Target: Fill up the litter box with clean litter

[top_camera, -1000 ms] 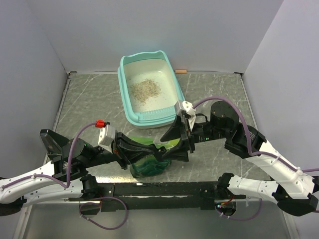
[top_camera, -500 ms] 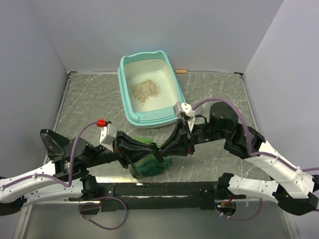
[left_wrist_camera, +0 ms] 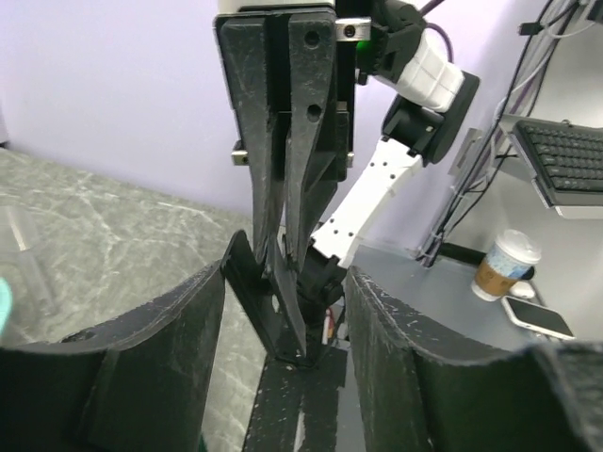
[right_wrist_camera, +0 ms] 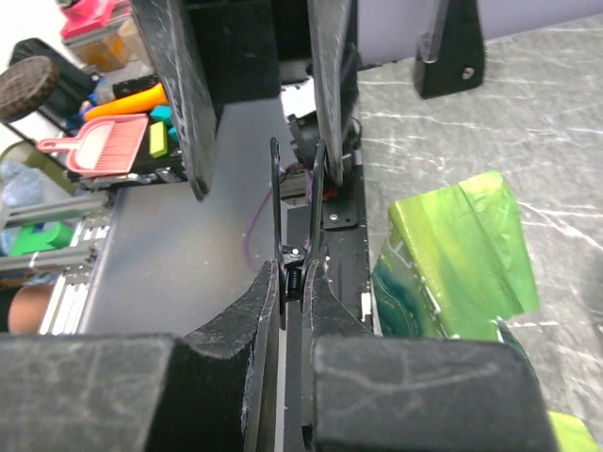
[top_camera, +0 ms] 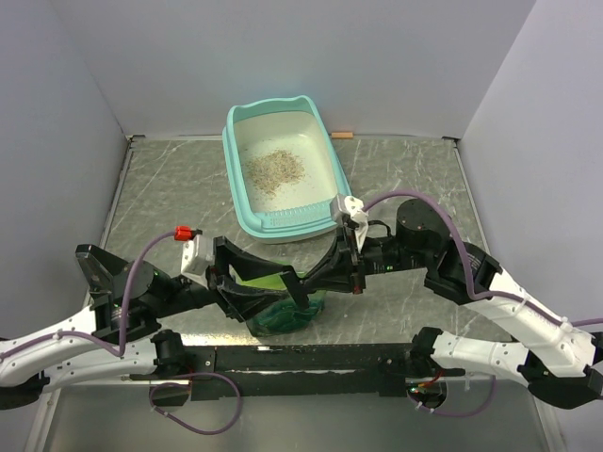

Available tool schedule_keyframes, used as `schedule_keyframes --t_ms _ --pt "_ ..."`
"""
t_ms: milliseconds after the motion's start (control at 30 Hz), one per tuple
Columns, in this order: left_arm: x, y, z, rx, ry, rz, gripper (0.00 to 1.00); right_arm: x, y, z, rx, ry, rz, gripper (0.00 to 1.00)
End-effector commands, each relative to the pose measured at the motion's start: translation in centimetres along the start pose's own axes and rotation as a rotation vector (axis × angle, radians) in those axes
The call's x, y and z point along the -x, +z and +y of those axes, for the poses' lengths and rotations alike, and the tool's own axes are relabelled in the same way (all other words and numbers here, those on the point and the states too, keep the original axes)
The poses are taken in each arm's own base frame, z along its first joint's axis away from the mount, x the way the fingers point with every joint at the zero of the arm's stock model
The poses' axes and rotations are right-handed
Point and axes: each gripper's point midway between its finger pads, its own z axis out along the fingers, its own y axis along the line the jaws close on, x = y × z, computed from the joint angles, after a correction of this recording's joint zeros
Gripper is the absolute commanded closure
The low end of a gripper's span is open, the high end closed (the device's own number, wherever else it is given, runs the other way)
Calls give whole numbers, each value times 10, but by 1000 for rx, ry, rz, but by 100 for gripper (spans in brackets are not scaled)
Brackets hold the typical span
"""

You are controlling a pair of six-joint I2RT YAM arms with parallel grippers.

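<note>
The turquoise litter box (top_camera: pixel 240 202) stands at the back middle of the table, with a small patch of beige clean litter (top_camera: pixel 275 168) on its whitish floor. A glossy green bag (top_camera: pixel 273 315) (right_wrist_camera: pixel 452 254) stands upright near the front edge, below both grippers. My right gripper (top_camera: pixel 316 280) (right_wrist_camera: pixel 293 273) is shut on a thin black spring clip (right_wrist_camera: pixel 318 198) (left_wrist_camera: pixel 273 315). My left gripper (top_camera: pixel 297 290) (left_wrist_camera: pixel 287 282) faces it from the left. Its fingers (right_wrist_camera: pixel 179 94) stand open on either side of the clip and the right fingertips, not touching them.
A small orange-brown object (top_camera: pixel 342 135) lies by the back wall, right of the litter box. Grey walls close the table on three sides. The black rail (top_camera: pixel 311 358) carrying the arm bases runs along the near edge, just in front of the bag.
The right gripper closed on the black clip. The left gripper, shut on it a second ago, then opened and let it go. Both arms shifted slightly.
</note>
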Motion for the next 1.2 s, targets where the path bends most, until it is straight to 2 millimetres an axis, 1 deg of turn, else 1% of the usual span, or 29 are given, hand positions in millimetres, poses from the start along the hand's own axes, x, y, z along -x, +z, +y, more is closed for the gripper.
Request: schedule_keyframes --t_ms 0,33,67,100,133,167,200,233,267,333,367,400,433,467,500,533,567,633,700,767,867,933,1033,1100,1133,1167 --pt "21 -7 4 44 46 -27 41 23 -16 0 -82 -66 -54 100" --pt "13 -9 16 111 48 6 41 23 -19 -6 -122 -68 -46 100" --pt "4 -12 23 144 52 48 42 16 -21 -10 -147 -72 -16 100" --pt "0 -14 25 152 71 70 42 17 -26 -12 -167 -82 -15 100" --pt "-2 -15 32 186 78 81 43 16 -29 -17 -198 -84 -9 100" --pt "-8 -19 41 235 92 113 43 10 -31 -20 -209 -86 9 100" --pt "-11 -20 45 254 104 131 43 9 -34 -23 -226 -90 7 100" --pt "-15 -21 50 278 114 150 42 7 -38 -31 -258 -80 10 100" --pt "-20 -25 61 333 133 190 42 0 -40 -36 -278 -63 32 100" --pt "-29 -27 69 371 154 251 41 -7 -45 -48 -331 -38 55 100" --pt "-33 -25 76 406 170 288 41 -13 -49 -60 -386 -56 78 100" --pt "-46 -30 81 429 179 361 41 -20 -53 -66 -413 -45 99 100" --pt "-52 -31 84 441 186 399 41 -23 -55 -70 -434 -38 106 100" --pt "-61 -28 89 456 197 446 41 -29 -59 -80 -478 -27 118 100" --pt "-70 -31 92 465 202 496 41 -31 -60 -82 -490 -25 123 100" --pt "-81 -29 95 470 206 541 41 -34 -61 -86 -504 -27 132 100" --pt "-85 -29 97 468 221 568 41 -37 -62 -89 -516 -23 143 100" --pt "-103 -30 102 475 234 655 41 -42 -63 -94 -539 -19 165 100" --pt "-112 -31 104 466 251 705 42 -45 -62 -98 -547 -13 178 100" --pt "-124 -35 107 459 274 764 42 -43 -63 -99 -551 -13 174 100" --pt "-133 -39 108 445 284 794 41 -44 -64 -99 -547 -4 170 100" --pt "-135 -41 107 438 280 787 40 -43 -64 -98 -538 -1 164 100" --pt "-143 -46 105 427 269 800 39 -50 -62 -101 -540 18 179 100" --pt "-151 -51 105 425 259 825 39 -55 -59 -104 -537 31 198 100" --pt "-154 -51 106 424 258 827 40 -56 -57 -105 -535 34 201 100" --pt "-156 -51 103 403 249 841 39 -57 -55 -105 -527 36 207 100"
